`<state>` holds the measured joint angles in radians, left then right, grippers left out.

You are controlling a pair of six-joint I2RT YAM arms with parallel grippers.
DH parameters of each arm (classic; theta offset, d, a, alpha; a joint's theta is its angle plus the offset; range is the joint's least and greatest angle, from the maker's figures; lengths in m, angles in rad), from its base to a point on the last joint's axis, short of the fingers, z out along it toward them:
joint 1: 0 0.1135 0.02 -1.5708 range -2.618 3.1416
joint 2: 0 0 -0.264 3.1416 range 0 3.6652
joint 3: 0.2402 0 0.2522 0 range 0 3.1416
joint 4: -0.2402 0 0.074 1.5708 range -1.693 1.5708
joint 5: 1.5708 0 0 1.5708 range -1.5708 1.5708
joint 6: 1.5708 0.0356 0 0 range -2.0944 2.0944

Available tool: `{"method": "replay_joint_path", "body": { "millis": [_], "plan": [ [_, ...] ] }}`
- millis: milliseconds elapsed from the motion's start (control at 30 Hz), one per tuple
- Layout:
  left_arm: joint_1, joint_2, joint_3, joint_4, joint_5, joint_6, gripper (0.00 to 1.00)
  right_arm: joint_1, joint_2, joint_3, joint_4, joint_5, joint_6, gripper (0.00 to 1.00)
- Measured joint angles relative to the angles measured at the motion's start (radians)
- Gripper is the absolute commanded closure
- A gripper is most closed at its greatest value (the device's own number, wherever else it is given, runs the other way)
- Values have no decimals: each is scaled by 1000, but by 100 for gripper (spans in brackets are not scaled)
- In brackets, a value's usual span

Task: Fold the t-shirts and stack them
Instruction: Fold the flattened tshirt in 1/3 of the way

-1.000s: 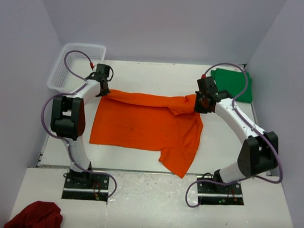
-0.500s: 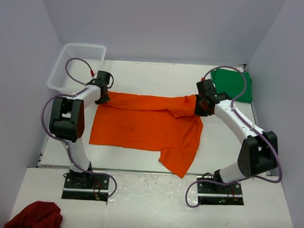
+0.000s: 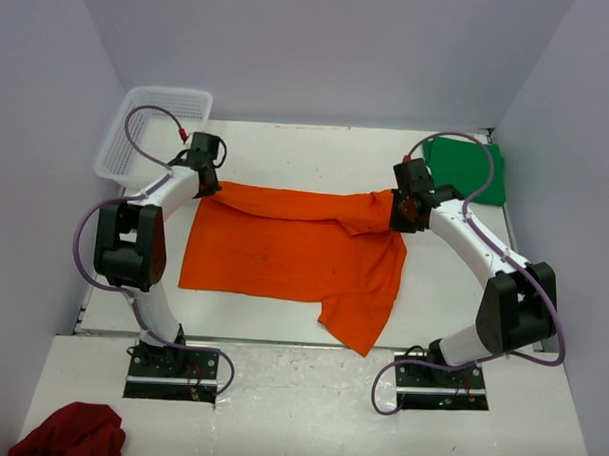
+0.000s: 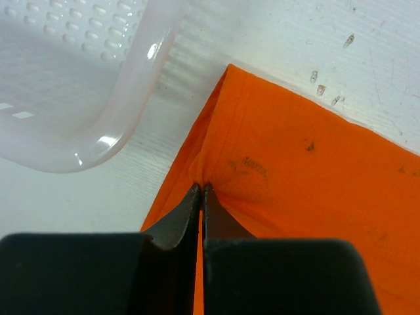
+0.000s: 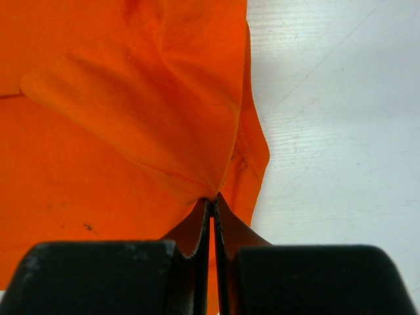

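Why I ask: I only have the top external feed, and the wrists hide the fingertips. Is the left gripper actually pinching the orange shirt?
Observer: Yes. The left wrist view shows the left gripper shut on a small pinch of the orange shirt, close to its corner.
Operator: And the right one?
Observer: In the right wrist view, the right gripper is shut on a fold at the shirt's edge, beside bare table.
Operator: Anything crowding the left pinch?
Observer: The white basket has its rounded corner near that shirt corner, with a strip of table between them.
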<state>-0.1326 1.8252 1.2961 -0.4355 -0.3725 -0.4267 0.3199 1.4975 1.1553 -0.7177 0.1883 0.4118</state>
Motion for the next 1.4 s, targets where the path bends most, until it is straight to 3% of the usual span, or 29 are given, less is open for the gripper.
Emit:
{"method": "replay_joint_path", "body": {
  "millis": [367, 800, 1400],
  "plan": [
    [-20, 56, 182, -22, -10, 48, 100, 0, 1, 0, 0, -1, 0, 100],
    [-21, 99, -17, -63, -60, -3, 100, 1, 1, 0, -2, -9, 0, 100],
    [-21, 143, 14, -107, -115, -64, 96, 23, -2, 4, -16, -32, 0, 100]
  ]
}}
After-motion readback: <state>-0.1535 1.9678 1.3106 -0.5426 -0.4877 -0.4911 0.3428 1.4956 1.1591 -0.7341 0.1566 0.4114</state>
